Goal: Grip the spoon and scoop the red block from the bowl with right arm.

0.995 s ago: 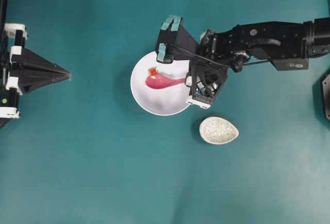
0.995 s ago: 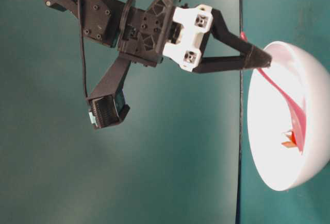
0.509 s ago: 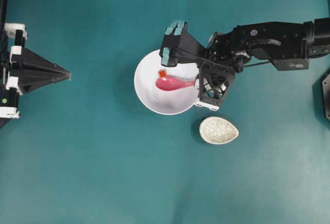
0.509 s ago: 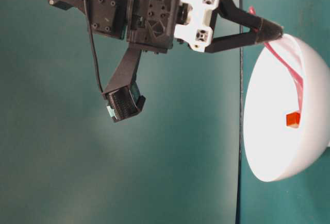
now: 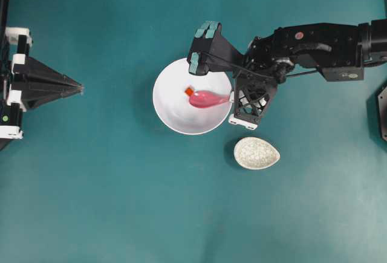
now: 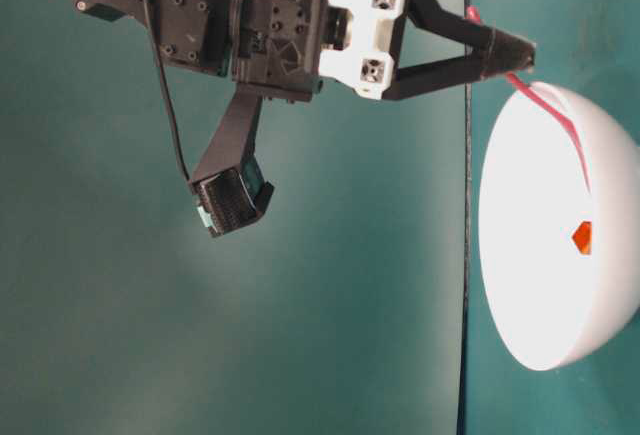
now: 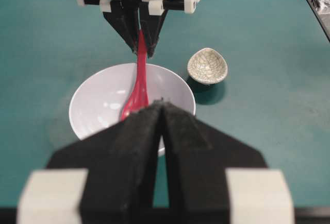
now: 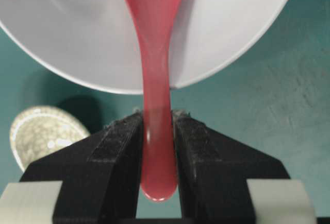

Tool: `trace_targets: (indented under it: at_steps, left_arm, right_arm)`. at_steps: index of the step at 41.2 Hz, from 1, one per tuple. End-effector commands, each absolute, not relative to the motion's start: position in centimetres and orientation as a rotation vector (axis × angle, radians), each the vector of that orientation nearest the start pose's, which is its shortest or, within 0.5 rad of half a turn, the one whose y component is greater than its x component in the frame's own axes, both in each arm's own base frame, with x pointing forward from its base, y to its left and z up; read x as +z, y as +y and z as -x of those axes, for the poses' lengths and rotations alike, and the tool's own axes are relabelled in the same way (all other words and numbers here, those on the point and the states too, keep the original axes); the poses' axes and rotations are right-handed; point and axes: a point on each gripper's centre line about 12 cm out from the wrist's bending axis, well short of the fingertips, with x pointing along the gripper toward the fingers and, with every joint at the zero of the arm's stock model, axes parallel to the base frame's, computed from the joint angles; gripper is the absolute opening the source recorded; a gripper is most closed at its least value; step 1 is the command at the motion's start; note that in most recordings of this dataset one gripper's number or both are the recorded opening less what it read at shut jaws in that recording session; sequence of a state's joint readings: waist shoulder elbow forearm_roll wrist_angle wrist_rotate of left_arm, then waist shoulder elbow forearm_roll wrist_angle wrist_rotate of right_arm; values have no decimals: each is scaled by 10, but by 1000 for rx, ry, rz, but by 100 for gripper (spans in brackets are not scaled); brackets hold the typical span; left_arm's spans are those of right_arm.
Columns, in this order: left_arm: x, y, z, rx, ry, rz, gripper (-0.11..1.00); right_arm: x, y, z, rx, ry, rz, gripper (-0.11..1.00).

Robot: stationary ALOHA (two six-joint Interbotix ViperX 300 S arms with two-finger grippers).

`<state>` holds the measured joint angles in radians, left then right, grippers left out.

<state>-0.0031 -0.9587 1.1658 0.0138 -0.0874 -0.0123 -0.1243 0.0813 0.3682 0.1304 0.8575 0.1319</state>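
Right tool (image 8: 157, 147) pinching the handle of the glossy pink-red plastic spoon (image 5: 208, 98), scoop inside the large white round bowl (image 5: 166, 103) on the teal tabletop (image 5: 121, 202). Tiny red-orange cube (image 5: 189, 91) just beside the scoop's tip. Left tool (image 7: 161, 112) pressed together, well apart.

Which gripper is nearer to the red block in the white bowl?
Right. The right gripper holds the spoon at the bowl's rim, its scoop beside the red block. The left gripper sits shut, far off.
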Motion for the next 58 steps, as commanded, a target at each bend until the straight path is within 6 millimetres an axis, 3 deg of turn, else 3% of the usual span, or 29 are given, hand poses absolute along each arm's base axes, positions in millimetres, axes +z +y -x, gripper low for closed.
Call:
trace_targets:
  at_steps: [1,20,36,58]
  left_arm:
    - [283,-1,-203,-6,89,-5,0]
    - [284,-1,-203,-6,87,-5,0]
    - [284,-1,-203,-6,87,-5,0]
    - [283,-1,-203,-6,89,-5,0]
  right_arm:
    - [201,-36,-388,-156,1226,-333,24]
    - [207,-43,-408,-154,1194,-318,24]
    - [205,-40,-395,-148,1312,-328,24]
    - [250,-30,-400,-81,1392,-394,24]
